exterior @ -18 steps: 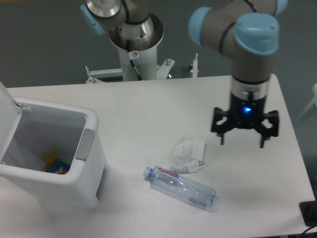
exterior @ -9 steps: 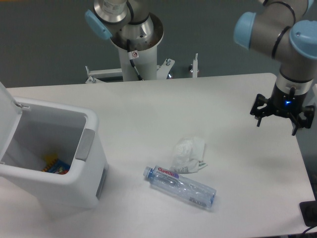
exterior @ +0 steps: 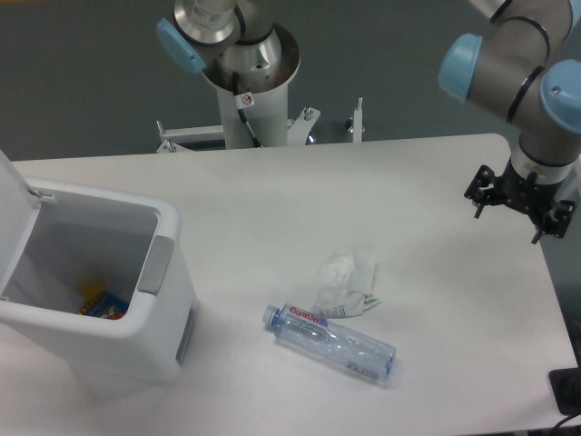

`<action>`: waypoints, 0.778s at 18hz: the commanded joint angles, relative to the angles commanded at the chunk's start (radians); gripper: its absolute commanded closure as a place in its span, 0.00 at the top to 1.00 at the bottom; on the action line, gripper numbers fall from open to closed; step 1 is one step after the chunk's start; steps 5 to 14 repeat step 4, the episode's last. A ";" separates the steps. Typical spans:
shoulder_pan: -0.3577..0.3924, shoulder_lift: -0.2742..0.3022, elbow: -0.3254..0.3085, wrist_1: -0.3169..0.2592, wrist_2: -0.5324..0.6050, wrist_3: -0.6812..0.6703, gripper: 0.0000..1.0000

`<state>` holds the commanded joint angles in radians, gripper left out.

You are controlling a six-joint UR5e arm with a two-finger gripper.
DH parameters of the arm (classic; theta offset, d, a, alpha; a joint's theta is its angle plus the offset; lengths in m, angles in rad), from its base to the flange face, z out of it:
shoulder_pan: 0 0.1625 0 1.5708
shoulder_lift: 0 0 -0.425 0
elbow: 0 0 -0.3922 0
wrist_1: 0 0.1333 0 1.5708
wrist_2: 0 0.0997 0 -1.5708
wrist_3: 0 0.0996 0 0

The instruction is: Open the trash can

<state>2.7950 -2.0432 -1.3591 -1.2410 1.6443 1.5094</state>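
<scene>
fixed camera: the trash can (exterior: 100,300) sits at the table's (exterior: 272,209) left front corner with its lid (exterior: 14,195) swung up and the bin mouth exposed, coloured litter visible inside, so opening looks done. over the last few seconds the gripper (exterior: 517,207) has travelled from right of the crumpled wrapper (exterior: 345,282) and water bottle (exterior: 331,341) out to the table's right edge, fingers spread wide and empty. that retreat reads as the arm clearing away after finishing.

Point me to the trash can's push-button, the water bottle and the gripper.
push-button (exterior: 156,264), fixed camera, middle of the grey panel on the trash can rim
water bottle (exterior: 334,341), fixed camera, middle of its clear body
gripper (exterior: 508,225), fixed camera, midway between its fingertips
</scene>
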 joint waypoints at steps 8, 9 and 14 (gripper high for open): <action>-0.006 0.000 -0.008 0.008 0.003 -0.002 1.00; -0.006 0.000 -0.008 0.008 0.003 -0.002 1.00; -0.006 0.000 -0.008 0.008 0.003 -0.002 1.00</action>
